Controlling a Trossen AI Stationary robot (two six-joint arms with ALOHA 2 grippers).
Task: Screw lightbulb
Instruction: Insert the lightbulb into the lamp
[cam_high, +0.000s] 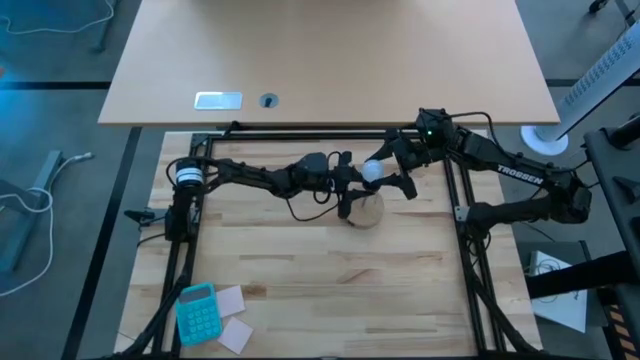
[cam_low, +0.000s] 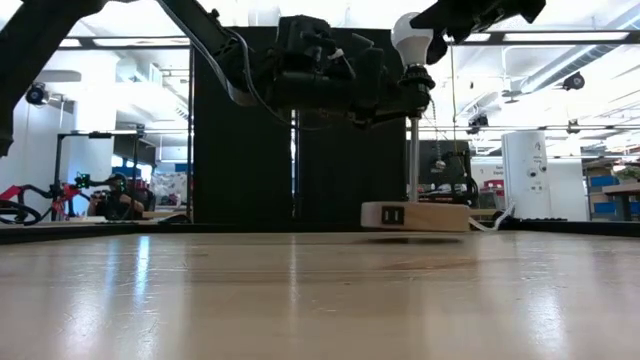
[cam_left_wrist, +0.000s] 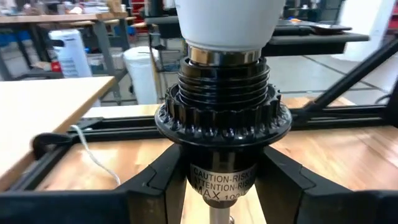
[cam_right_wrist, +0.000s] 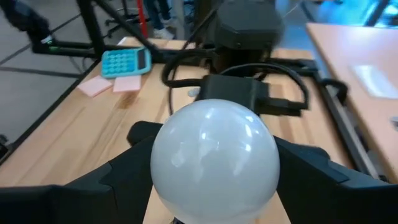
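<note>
The light, slippery, breakable lightbulb (cam_right_wrist: 214, 155) was held round its globe by the right claw (cam_high: 385, 168), while the left claw (cam_left_wrist: 224, 186) clenched the socket (cam_left_wrist: 222, 112).

Overhead cam down; low cam level; wrist cams close, share lightbulb (cam_right_wrist: 214, 158).
</note>
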